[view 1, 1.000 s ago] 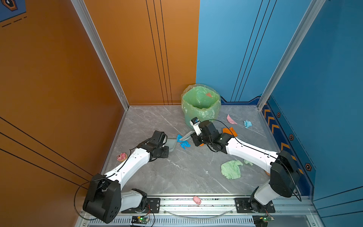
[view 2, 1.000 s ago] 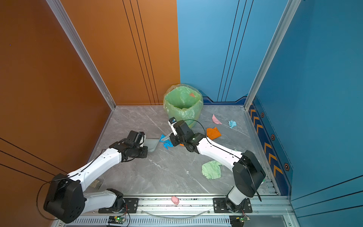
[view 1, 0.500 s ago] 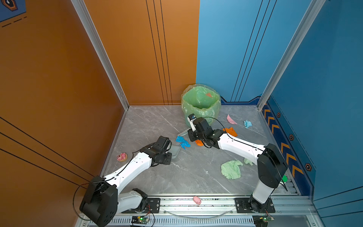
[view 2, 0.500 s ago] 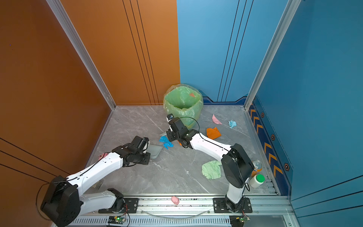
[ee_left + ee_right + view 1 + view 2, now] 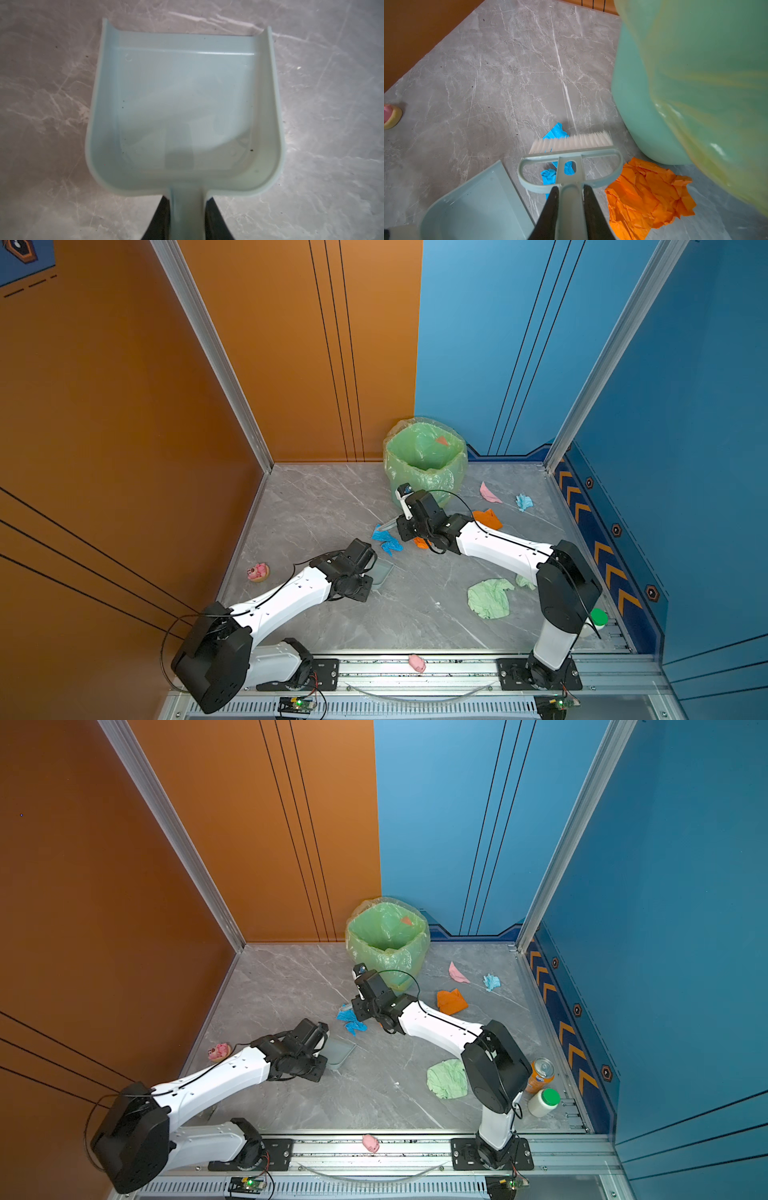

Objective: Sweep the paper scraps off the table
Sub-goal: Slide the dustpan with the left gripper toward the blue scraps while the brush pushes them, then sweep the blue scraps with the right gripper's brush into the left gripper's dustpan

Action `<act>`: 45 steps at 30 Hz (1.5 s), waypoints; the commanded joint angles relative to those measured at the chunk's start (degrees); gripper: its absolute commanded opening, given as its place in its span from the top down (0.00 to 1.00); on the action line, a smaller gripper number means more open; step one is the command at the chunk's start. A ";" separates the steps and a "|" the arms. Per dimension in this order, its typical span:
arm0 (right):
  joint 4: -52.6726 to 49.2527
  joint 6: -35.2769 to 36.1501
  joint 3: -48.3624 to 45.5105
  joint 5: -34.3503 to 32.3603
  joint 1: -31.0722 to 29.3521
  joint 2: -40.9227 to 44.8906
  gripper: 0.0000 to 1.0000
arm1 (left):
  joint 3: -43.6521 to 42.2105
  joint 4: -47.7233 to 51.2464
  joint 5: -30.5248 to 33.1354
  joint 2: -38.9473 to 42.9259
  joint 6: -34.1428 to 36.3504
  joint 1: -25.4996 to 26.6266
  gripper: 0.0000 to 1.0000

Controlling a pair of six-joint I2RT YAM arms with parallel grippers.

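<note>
The grey marble-veined table point(image 5: 316, 506) carries everything. At the middle of its back edge stands the waste bin point(image 5: 415, 479) with its yellow-green liner, near enough for a loaded pan to reach it; one orange scrap point(image 5: 441, 441) already lies inside. The left gripper point(image 5: 188, 199) is clamped tight on the handle of a pale blue-grey dustpan point(image 5: 182, 108), whose open lip rests flat on the table near the centre and faces the litter, presumably so that paper can be pushed straight in; the pan is empty. The right gripper point(image 5: 569, 189) is closed just as firmly on the stem of a matching hand brush point(image 5: 571, 151), its white bristles over the bright blue scrap point(image 5: 385, 540), which suggests a stroke drawing that scrap back toward the pan. A crumpled orange scrap point(image 5: 648, 193) lies just beside the brush head, at the foot of the bin. The other paper scraps are well apart from the pan: a large pale green one point(image 5: 489, 598) toward the front right, and an orange point(image 5: 488, 519), a pink point(image 5: 489, 493) and a pale blue one point(image 5: 524, 502) toward the back right corner. A pink pig figurine point(image 5: 258, 571) sits at the left edge. In the front right corner stand an orange drinks can point(image 5: 540, 1073) and a white green-capped bottle point(image 5: 543, 1101); the can's lettering is too small to read, and no other writing is legible.
</note>
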State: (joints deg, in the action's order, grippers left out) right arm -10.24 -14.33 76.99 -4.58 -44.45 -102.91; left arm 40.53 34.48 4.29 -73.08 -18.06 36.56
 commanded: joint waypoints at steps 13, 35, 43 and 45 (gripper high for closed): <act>-10.09 0.96 2.64 5.23 -0.83 -2.01 1.00 | 2.02 0.07 2.91 -4.87 -1.97 1.24 1.00; -14.50 1.92 2.37 27.98 -0.82 -0.05 1.00 | 2.01 -0.30 3.30 -5.40 -2.06 1.14 1.00; -19.75 5.94 3.06 25.44 0.08 2.33 1.00 | 1.90 -0.36 3.63 -5.19 -2.21 1.07 1.00; -20.51 7.75 2.70 23.62 0.14 3.26 1.00 | 1.89 -0.38 3.67 -5.13 -2.23 1.00 1.00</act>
State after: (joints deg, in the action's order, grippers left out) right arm -26.74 -10.48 78.76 21.19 -44.58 -102.32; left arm 41.89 33.87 6.26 -78.37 -19.53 37.21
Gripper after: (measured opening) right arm 0.202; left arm 0.225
